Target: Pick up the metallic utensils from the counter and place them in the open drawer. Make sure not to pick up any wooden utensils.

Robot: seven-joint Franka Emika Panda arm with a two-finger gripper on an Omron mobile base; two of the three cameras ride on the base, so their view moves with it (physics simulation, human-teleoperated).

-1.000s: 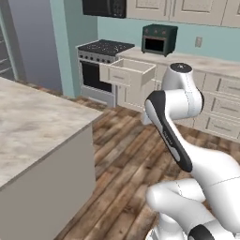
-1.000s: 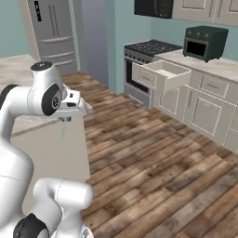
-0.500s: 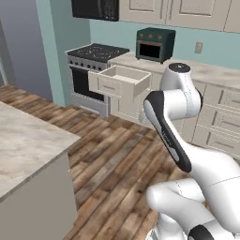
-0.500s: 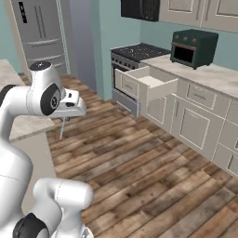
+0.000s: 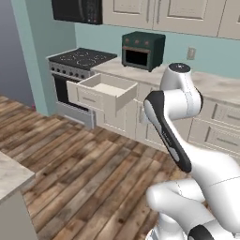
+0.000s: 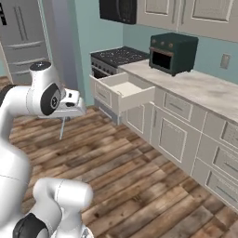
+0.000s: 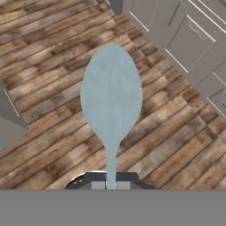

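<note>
The wood-plank floor [image 6: 139, 172] spreads across the kitchen, brown boards running diagonally under everything. Along the far wall runs the long beige marbled desk [image 6: 204, 90] over cream cabinets [image 6: 172, 137], with pale upper cupboards above it. At its left end stands a steel range with a black cooktop [image 5: 82, 58], and a black microwave [image 6: 117, 10] hangs over it. A steel refrigerator [image 6: 21, 35] shows at the far left of the right base view. A dark green toaster oven [image 6: 173, 52] sits on the desk, near the range. Just below that end of the desk the open drawer [image 5: 102, 91] is pulled well out over the floor, its pale interior bare in both base views. A corner of a second marbled desk [image 5: 11, 174] juts in at the lower left of the left base view. The white arm rises from the base and bends forward; in the right base view the hand [image 6: 65, 115] is held out above the floor, well apart from the drawer. Its 2 jaws are pinched narrow on the thin handle of the pale silver-blue spoon [image 7: 111, 99], which hangs down from the hand with its oval bowl toward the floor; in the right base view it reads as a thin grey sliver [image 6: 62, 128].
</note>
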